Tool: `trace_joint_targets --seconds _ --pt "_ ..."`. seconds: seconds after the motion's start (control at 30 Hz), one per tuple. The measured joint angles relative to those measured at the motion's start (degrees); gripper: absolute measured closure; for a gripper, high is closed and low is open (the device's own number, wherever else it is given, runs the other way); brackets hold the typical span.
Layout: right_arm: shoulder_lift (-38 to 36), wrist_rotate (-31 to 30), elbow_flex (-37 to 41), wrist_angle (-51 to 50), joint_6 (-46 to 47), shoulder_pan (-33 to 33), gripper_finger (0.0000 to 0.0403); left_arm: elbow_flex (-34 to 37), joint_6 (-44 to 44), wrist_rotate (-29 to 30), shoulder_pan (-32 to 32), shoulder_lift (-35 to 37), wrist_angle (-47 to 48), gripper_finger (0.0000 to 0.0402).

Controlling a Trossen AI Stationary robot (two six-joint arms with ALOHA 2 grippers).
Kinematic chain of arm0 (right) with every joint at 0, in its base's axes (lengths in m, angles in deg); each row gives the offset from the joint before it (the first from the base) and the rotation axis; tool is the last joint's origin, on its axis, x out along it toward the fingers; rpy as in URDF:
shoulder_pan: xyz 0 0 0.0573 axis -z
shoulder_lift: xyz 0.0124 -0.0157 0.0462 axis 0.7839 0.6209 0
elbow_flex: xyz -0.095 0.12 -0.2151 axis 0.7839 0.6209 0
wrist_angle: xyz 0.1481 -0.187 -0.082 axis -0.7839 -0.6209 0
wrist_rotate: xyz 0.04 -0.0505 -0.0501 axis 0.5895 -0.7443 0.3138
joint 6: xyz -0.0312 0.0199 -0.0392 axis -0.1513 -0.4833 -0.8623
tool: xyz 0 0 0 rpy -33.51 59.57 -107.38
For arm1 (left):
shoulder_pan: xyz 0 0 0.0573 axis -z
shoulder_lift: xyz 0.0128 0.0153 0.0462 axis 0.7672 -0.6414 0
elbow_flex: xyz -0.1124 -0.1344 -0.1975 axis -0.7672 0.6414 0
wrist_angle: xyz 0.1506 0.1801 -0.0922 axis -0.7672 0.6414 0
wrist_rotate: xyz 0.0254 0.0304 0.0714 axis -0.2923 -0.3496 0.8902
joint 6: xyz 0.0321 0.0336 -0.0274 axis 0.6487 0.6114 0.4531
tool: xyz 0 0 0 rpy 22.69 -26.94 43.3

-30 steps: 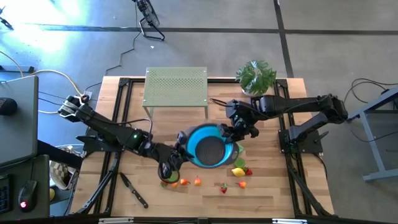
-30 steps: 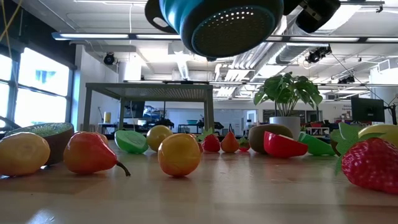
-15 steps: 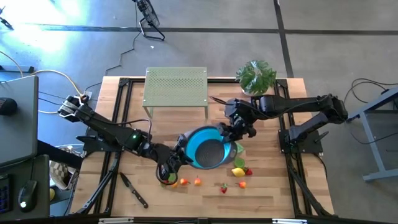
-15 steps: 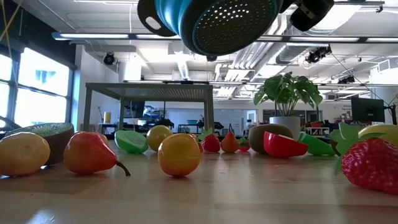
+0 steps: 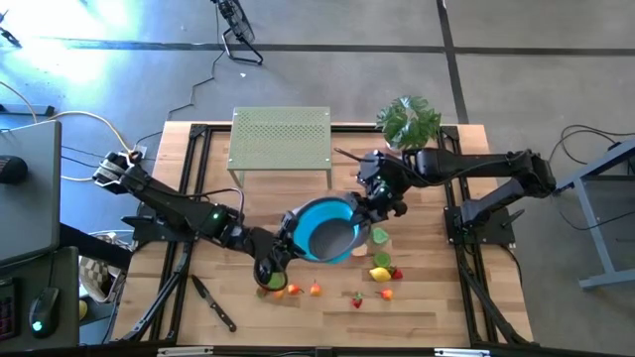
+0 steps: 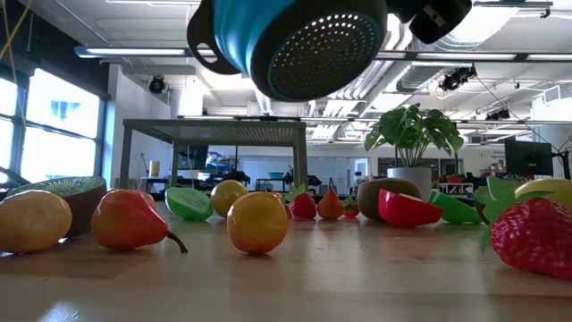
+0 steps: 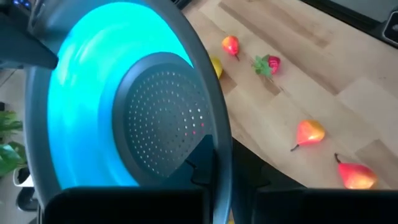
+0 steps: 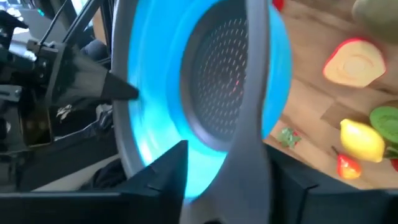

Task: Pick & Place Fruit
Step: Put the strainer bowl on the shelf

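A blue colander [image 5: 325, 230] is showing a grey inside dotted with small holes. The counter [image 5: 427, 297] is showing pale wood planks. On it, a red strawberry [image 6: 534, 236] with green leaves, an orange-yellow lemon [image 6: 257, 222], a red-orange pear [image 6: 130, 221] and a red apple half [image 6: 407, 207] are glowing. The potted plant [image 5: 408, 121] is showing leafy green; the perforated shelf [image 5: 281, 137] is showing pale green.

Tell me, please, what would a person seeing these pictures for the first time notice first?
The blue colander stands out most, lifted in the air above the middle of the table, tilted, with the left hand shut on its rim and the right hand at the opposite side. Below it, small toy fruit lies scattered over the wooden table.
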Motion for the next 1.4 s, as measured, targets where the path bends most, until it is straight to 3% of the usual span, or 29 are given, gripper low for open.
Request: trace_joint_targets --seconds 0.27,0.93,1.17,1.4 --pt "-0.8 7.18 0.0 4.61 -0.03 3.12 0.0177 0.0 0.42 0.0 0.07 -0.02 0.04 0.0389" --pt "-13.56 9.03 -0.06 1.15 -3.58 12.17 0.0174 0.04 1.05 3.5 0.11 0.85 0.59 0.0391" --pt "-19.71 2.79 -0.04 0.04 -6.59 12.63 0.0174 0.0 0.8 8.45 -0.32 3.18 0.82 0.0391" --pt "-24.07 -7.46 -0.04 -0.12 -11.05 12.52 0.0174 0.0 0.24 15.38 -2.28 8.96 2.4 0.0391"
